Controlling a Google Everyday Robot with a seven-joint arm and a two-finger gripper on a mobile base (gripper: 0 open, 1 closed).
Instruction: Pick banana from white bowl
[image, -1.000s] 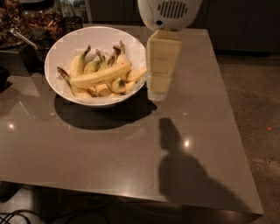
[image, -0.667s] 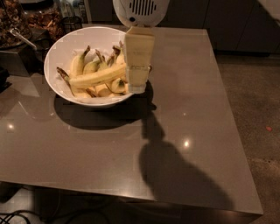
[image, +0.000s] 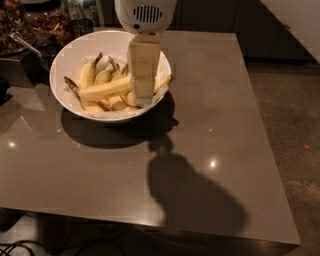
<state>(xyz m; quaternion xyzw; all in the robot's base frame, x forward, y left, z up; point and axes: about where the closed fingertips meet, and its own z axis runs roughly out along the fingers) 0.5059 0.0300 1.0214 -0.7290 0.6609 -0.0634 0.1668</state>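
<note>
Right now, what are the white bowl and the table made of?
The white bowl looks like glazed ceramic, maybe hard plastic: smooth, plain, evenly white. The table looks like polished stone or laminate: grey-brown, with small light glints on it. The gripper, cream and matte, probably plastic, hangs over the bowl in front of the banana.

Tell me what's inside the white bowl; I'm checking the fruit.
Several short bananas, the long banana across them. The end effector hangs over the bowl, right of centre, hiding what lies beneath.
</note>
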